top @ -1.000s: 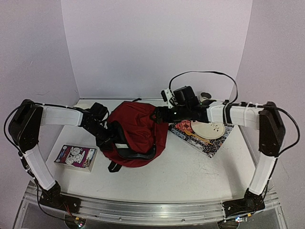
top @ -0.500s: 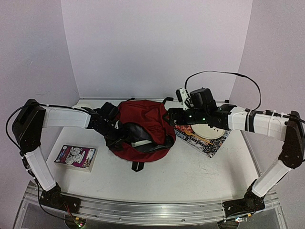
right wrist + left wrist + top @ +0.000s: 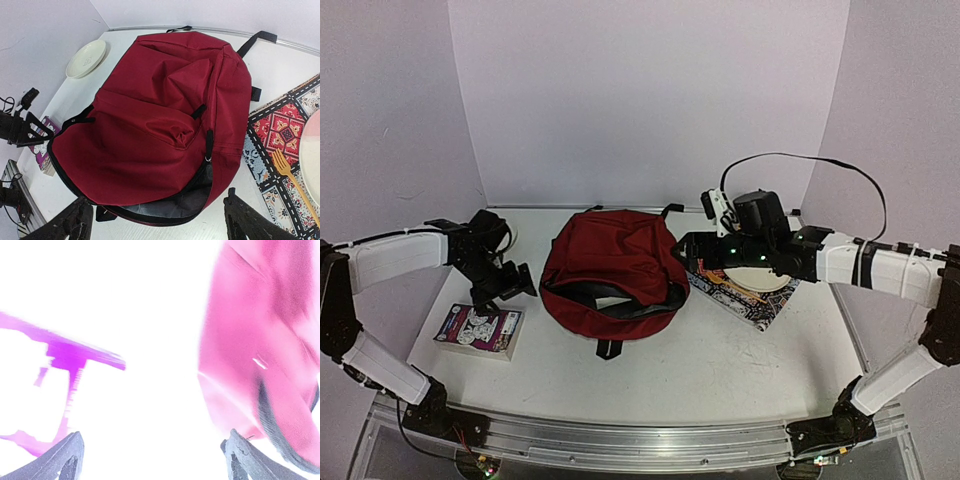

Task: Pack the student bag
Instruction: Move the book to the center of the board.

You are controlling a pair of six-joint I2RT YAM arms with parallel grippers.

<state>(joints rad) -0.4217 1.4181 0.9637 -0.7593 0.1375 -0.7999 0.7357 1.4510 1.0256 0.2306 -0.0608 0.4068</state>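
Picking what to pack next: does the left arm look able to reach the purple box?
Likely yes: the open left claw hangs close by the purple box, nothing between them; the student bag lies aside.

big dark red fabric backpack flat mid-table, main zip open at near edge, grey lining showing, black straps

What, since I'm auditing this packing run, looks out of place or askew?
Nothing spilled or damaged. The dark red fabric backpack lies flat, its zipper mouth gaping, grey lining showing. The left wrist view is overexposed, white and pink.
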